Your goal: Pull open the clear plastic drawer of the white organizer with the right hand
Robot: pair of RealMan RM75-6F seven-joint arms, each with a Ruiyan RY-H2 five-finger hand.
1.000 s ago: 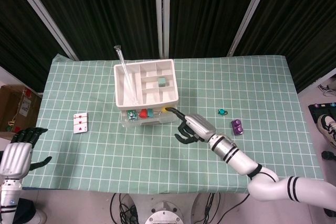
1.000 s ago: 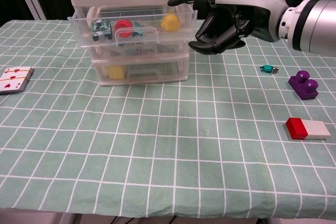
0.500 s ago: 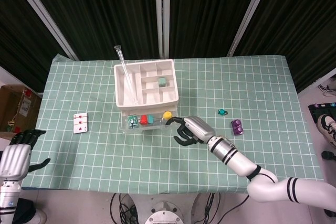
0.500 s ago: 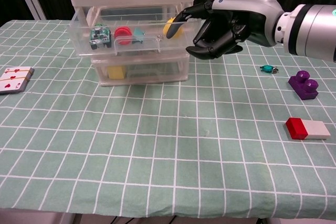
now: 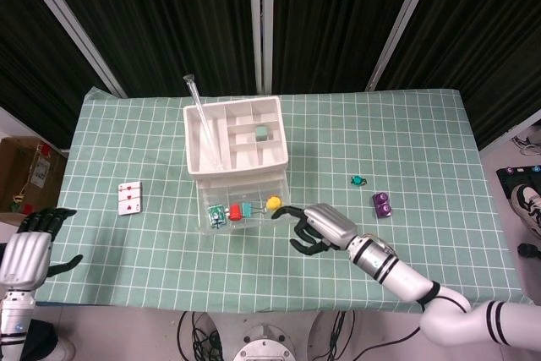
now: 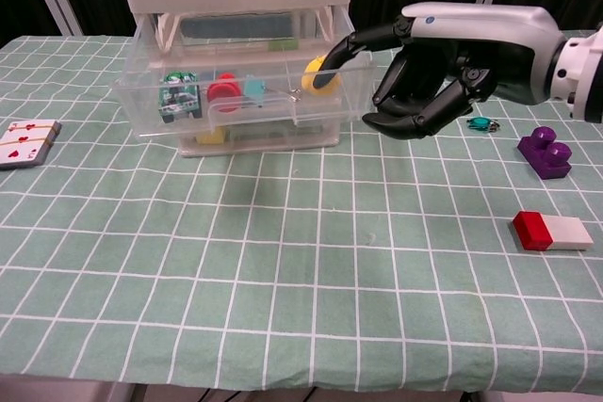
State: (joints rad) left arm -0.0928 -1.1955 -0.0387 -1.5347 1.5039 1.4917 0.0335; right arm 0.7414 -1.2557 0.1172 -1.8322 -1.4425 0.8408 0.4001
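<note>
Green checked tablecloth (image 5: 406, 141) over whole table, near edge visible in chest view. White organizer (image 5: 234, 134) toward back left of centre, top tray divided into compartments, one holding a small green block (image 5: 262, 132); upper part cropped in chest view. Clear tube (image 5: 201, 117) leaning out of tray, tilted toward rear. Clear plastic drawer (image 6: 236, 99), upper tier, pulled well forward of organizer body; contents seen through the plastic: yellow ball (image 6: 317, 75), red round piece (image 6: 222, 89), teal piece (image 6: 252, 88), small green item (image 6: 176, 93), detail hard to make out. Lower drawer closed, something yellow inside, mostly hidden behind the open drawer. Right hand (image 6: 435, 65) at drawer's right front corner, one finger extended and hooked over the rim beside the yellow ball, remaining fingers curled under the palm, holding nothing else. Left hand (image 5: 27, 253) at left table edge, partly cut off, fingers slightly apart, empty; absent from chest view. Playing card (image 5: 129, 198) left of organizer. Red-and-white block (image 6: 552, 231), chest view only. Purple brick (image 5: 383, 204). Small teal object (image 5: 357, 180), too small to identify.
</note>
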